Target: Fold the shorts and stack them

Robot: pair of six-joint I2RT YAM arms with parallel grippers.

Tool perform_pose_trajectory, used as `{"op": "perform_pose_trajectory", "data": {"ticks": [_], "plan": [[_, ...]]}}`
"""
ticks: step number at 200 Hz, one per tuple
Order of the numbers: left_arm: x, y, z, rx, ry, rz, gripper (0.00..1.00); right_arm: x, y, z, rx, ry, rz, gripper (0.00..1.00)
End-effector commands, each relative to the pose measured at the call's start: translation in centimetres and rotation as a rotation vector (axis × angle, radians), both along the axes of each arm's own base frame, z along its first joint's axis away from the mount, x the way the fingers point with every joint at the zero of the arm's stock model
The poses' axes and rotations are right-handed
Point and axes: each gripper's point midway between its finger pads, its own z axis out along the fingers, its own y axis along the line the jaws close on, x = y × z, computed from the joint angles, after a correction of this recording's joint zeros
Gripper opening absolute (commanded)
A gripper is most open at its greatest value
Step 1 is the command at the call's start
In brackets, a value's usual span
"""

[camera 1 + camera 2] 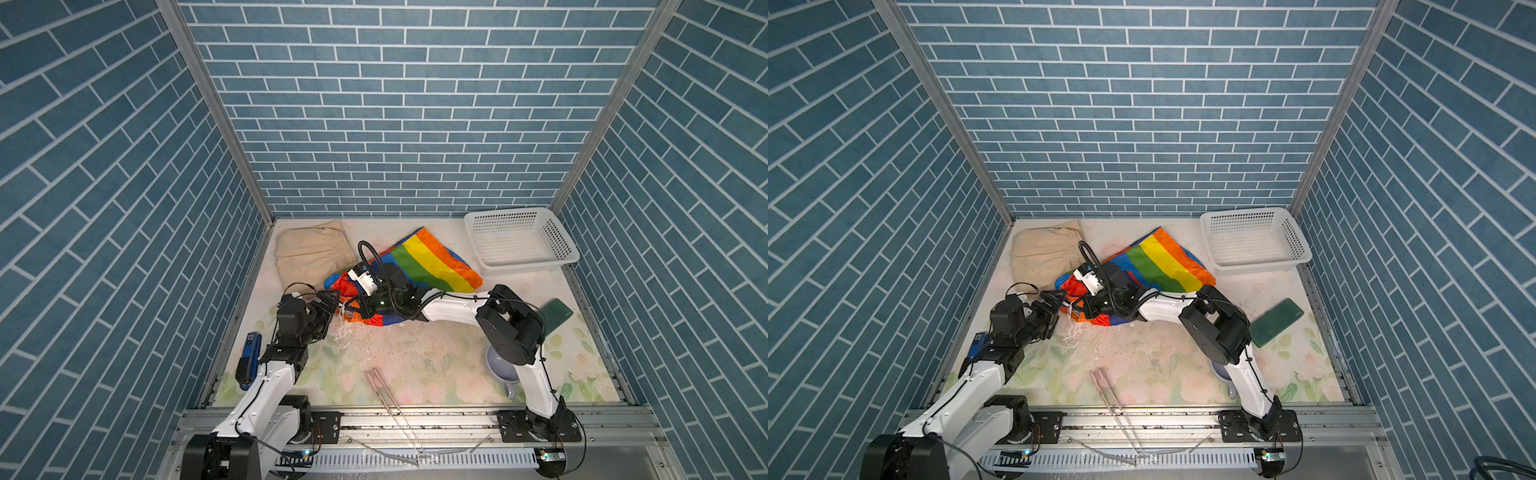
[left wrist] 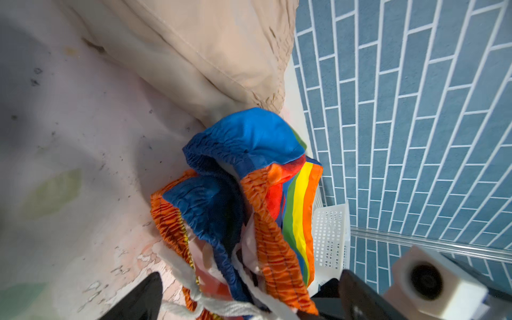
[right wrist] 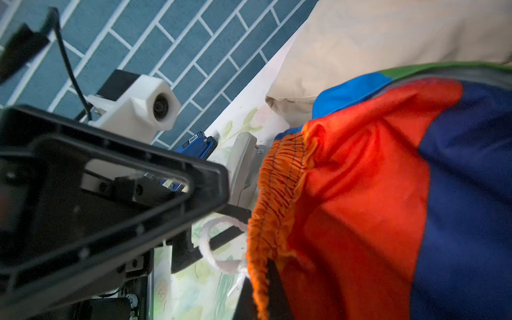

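Tongs: flat on the table's front edge, well apart from the cloth.
Left gripper: jaws spread wide, with the white drawstring and waistband between them, ungripped.
Right gripper: clamped on the orange waistband.
Rainbow shorts: mid-table, waist end bunched, striped leg spread toward the basket.
Beige shorts: back left corner, lying flat, edge meeting the rainbow pair.

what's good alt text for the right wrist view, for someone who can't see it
Close-up of the right gripper pinching the gathered orange waistband of the shiny rainbow-striped shorts, whose white drawstring loops out beside it. The open left gripper faces it close by, and the plain beige cloth shorts lie behind near the blue brick-pattern wall.
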Motion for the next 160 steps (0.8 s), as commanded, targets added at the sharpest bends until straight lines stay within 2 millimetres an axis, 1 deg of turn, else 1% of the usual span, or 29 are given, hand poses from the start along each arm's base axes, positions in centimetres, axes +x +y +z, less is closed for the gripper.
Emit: {"op": "perform_pose_trajectory", "data": {"ticks": [1, 31, 54, 69, 94, 107, 127, 146, 159, 160], "plan": [[0.4, -0.9, -0.7, 0.037, 0.053, -0.033, 1.00, 0.1, -0.2, 0.9, 0.032, 0.006, -0.002, 0.00], [0.2, -2.6, -3.0, 0.050, 0.141, -0.089, 1.00, 0.1, -0.2, 1.3, 0.038, -0.004, -0.002, 0.00], [-0.1, -3.3, -3.8, 0.060, 0.163, -0.099, 1.00, 0.3, -0.3, 1.7, 0.047, -0.011, -0.013, 0.00], [-0.5, -3.4, -4.3, 0.078, 0.179, -0.099, 1.00, 0.4, 0.0, 2.1, 0.060, -0.013, -0.015, 0.00], [-1.1, -3.0, -5.4, 0.087, 0.200, -0.069, 1.00, 0.5, 0.4, 3.0, 0.096, 0.006, -0.017, 0.00], [-1.0, -2.7, -5.5, 0.087, 0.190, -0.049, 1.00, 0.2, 0.6, 3.4, 0.116, 0.021, -0.005, 0.00], [-0.3, -2.3, -5.0, 0.089, 0.162, -0.011, 0.99, -0.4, 0.7, 3.0, 0.120, 0.049, 0.009, 0.00], [0.8, -2.4, -4.1, 0.065, 0.106, 0.009, 0.91, -1.1, 0.6, 2.3, 0.114, 0.064, 0.021, 0.00], [1.5, -2.8, -3.5, 0.054, 0.086, 0.001, 0.90, -1.2, 0.6, 1.6, 0.105, 0.076, 0.021, 0.24], [1.6, -2.8, -3.5, 0.053, 0.085, -0.001, 0.90, -1.2, 0.5, 1.4, 0.102, 0.078, 0.019, 0.28]]}}
